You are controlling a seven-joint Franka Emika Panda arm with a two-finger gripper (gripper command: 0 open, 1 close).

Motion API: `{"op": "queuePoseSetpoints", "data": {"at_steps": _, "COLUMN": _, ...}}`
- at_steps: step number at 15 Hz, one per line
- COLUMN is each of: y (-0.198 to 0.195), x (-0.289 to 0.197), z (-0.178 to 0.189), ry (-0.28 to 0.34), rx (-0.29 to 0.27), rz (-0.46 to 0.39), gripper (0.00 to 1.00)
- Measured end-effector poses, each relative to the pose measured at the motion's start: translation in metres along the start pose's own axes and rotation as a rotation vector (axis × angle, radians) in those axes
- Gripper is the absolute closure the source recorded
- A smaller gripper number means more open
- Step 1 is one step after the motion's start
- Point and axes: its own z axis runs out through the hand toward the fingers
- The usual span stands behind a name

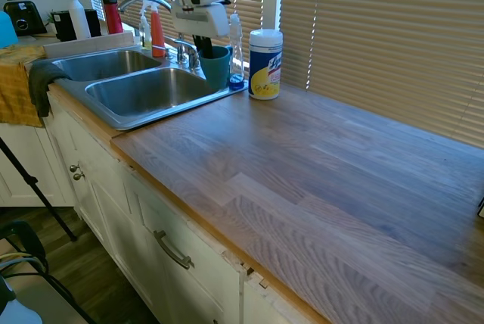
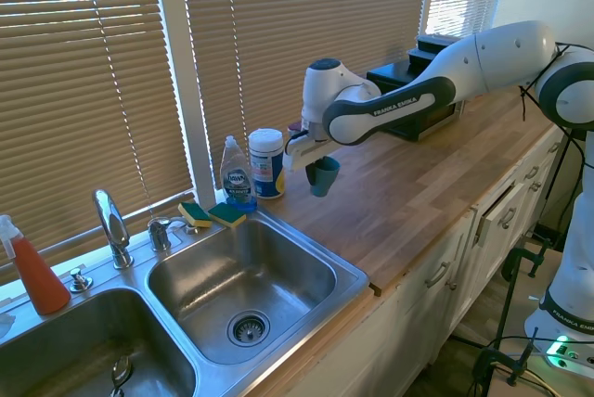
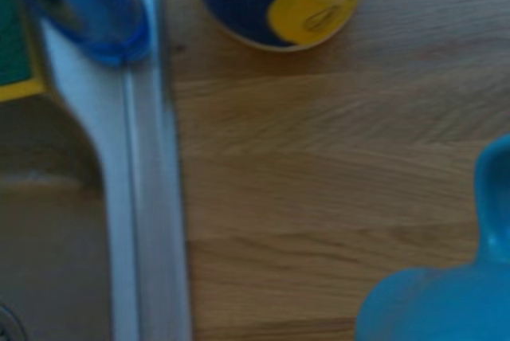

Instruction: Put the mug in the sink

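Our gripper (image 2: 320,163) is closed on the mug (image 2: 324,175), and we see the teal cup hanging in the air, upright, above the wooden counter (image 2: 418,184) just beside the sink's right rim. Going from left in the second exterior view, we see an orange spray bottle (image 2: 35,272), the chrome faucet (image 2: 111,225), the sink (image 2: 357,278) with two basins, two sponges (image 2: 213,214) on its back rim, a dish soap bottle (image 2: 238,174), then the wipes canister (image 2: 266,163) just behind the mug. In the wrist view the mug (image 3: 446,297) shows blurred over the wood.
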Motion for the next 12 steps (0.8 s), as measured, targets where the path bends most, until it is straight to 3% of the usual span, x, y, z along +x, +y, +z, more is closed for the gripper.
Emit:
{"op": "queuePoseSetpoints", "data": {"at_steps": 4, "y": -0.027, "x": -0.028, "z": -0.003, "ry": 0.069, "rx": -0.019, "rz": -0.027, "gripper": 1.0}}
{"op": "queuePoseSetpoints", "data": {"at_steps": 7, "y": -0.065, "x": -0.089, "z": -0.005, "ry": 0.112, "rx": -0.018, "rz": -0.097, "gripper": 1.0}}
{"op": "queuePoseSetpoints", "data": {"at_steps": 12, "y": -0.133, "x": -0.162, "z": 0.037, "ry": 0.102, "rx": 0.014, "rz": -0.223, "gripper": 1.0}}
